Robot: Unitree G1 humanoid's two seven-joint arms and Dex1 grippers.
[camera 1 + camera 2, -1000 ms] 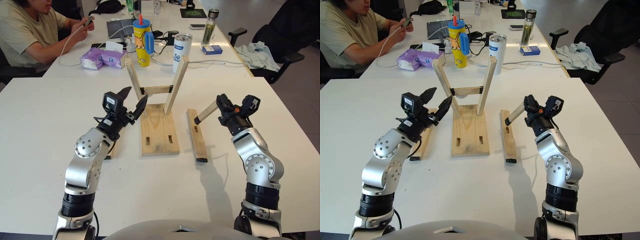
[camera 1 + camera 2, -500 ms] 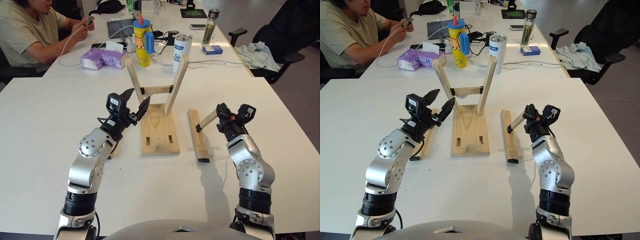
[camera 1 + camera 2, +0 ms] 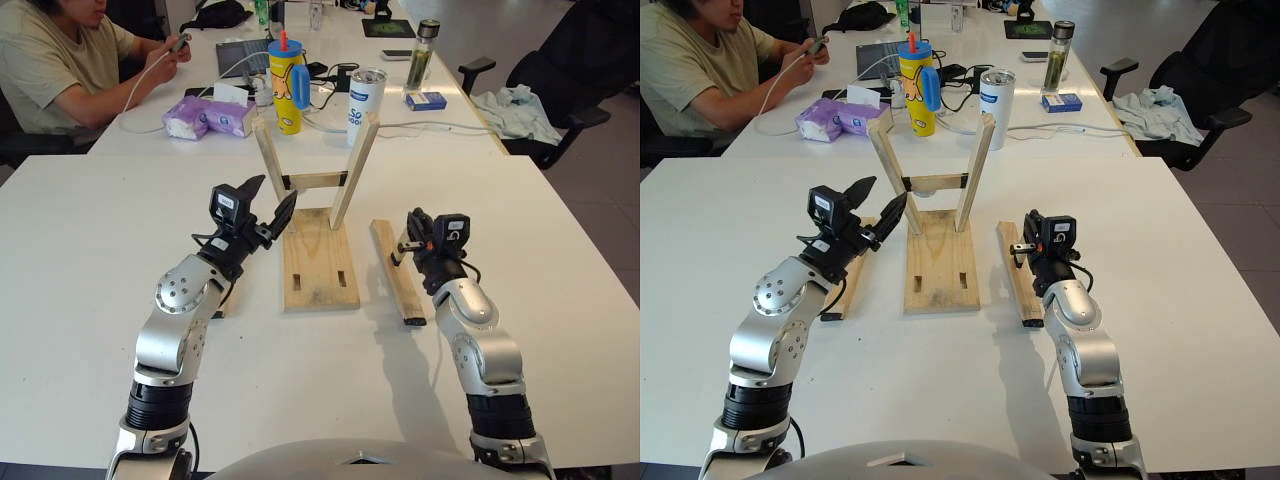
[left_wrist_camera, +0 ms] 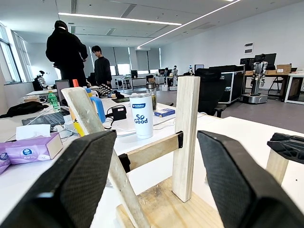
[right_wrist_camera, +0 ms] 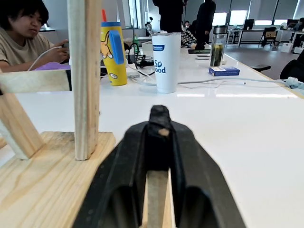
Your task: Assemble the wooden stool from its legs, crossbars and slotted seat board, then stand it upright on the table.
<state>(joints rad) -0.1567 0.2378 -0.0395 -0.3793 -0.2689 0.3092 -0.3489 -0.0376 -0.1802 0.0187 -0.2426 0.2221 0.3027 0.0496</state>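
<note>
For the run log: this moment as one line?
stage: two legs, fitted crossbar standing in seat board; left gripper: open beside them; right gripper: shut on loose crossbar at loose leg

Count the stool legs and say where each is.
4. Two legs stand in the seat board, joined by a crossbar; one lies on the table right of the board; one lies left of it, partly hidden under the left arm.

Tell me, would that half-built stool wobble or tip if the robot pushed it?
Probably stiff: the seat board and two standing legs are solid wood, joined by a crossbar. Lying flat on the table, it would likely slide, not roll. A push high on the legs might tip it.
</note>
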